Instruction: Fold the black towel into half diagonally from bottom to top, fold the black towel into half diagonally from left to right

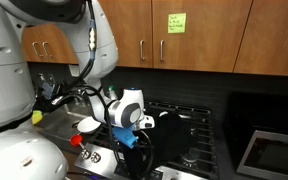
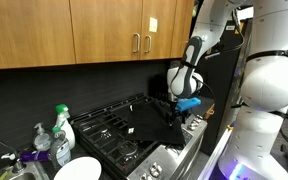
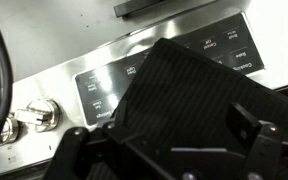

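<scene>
The black towel [image 3: 184,90] lies on the black stove and its edge hangs over the front control panel. In an exterior view it is a dark sheet on the stove top [image 2: 149,122]. My gripper [image 3: 169,140] is right above the towel's near edge, its fingers spread wide above the cloth. It looks open, with nothing clamped. In both exterior views the gripper [image 1: 134,138] [image 2: 184,113] hangs low at the stove's front edge. The dark towel is hard to tell apart from the stove in one of them.
The stove's steel control panel [image 3: 104,85] with round knobs [image 3: 39,113] is just below the gripper. Burner grates [image 2: 114,128] cover the stove top. Spray bottles [image 2: 62,125] and a white bowl [image 2: 79,170] stand beside the stove. Wooden cabinets [image 1: 174,35] hang above.
</scene>
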Controlling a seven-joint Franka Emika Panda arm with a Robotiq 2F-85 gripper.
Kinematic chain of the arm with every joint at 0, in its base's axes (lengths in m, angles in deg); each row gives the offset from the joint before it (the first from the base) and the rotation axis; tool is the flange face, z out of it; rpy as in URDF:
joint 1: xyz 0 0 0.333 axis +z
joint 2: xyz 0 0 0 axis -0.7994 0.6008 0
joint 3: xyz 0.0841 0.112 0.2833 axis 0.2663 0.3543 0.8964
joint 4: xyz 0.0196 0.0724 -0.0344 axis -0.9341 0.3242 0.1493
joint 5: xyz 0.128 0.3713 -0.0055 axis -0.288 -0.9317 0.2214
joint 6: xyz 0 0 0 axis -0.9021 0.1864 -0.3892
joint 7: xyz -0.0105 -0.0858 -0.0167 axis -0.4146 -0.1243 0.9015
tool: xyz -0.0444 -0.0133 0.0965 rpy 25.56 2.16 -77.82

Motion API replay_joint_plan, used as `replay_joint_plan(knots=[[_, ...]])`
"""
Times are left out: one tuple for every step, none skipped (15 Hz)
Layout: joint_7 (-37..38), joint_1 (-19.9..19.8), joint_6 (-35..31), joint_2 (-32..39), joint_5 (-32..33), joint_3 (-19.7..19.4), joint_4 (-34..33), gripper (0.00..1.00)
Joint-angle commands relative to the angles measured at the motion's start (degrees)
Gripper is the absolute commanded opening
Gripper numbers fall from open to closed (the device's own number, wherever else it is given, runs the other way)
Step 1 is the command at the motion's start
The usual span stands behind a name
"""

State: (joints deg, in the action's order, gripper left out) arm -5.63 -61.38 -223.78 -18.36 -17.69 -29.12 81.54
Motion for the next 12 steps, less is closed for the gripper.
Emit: replay_joint_plan(knots=[[-0.60,1.88,-0.90,1.70,-0.93,-2.29,-0.23,1.00],[-0.60,1.95,-0.90,1.70,-0.98,-2.34,-0.24,1.00],[-0.94,1.68,-1.20,2.86,-1.42,-2.43,-0.73,1.00],[-1.99,1.26,-1.49,4.27,-2.22,-2.31,-1.07,1.00],[-2.73,1.00,-1.66,5.35,-2.92,-2.22,-1.24,1.00],[-2.32,1.34,-1.89,5.90,-2.81,-2.60,-1.07,1.00],[-2.93,1.34,-2.09,6.03,-3.39,-2.55,-0.75,1.00],[-2.84,1.57,-2.36,5.84,-3.47,-2.82,-0.55,1.00],[-2.18,2.30,-1.05,5.01,-3.27,-3.16,-0.64,1.00],[-2.30,2.34,-1.26,5.47,-3.54,-3.23,-0.65,1.00],[-2.33,2.37,-1.35,5.64,-3.62,-3.26,-0.66,1.00],[-2.34,2.37,-1.38,5.65,-3.63,-3.27,-0.67,1.00]])
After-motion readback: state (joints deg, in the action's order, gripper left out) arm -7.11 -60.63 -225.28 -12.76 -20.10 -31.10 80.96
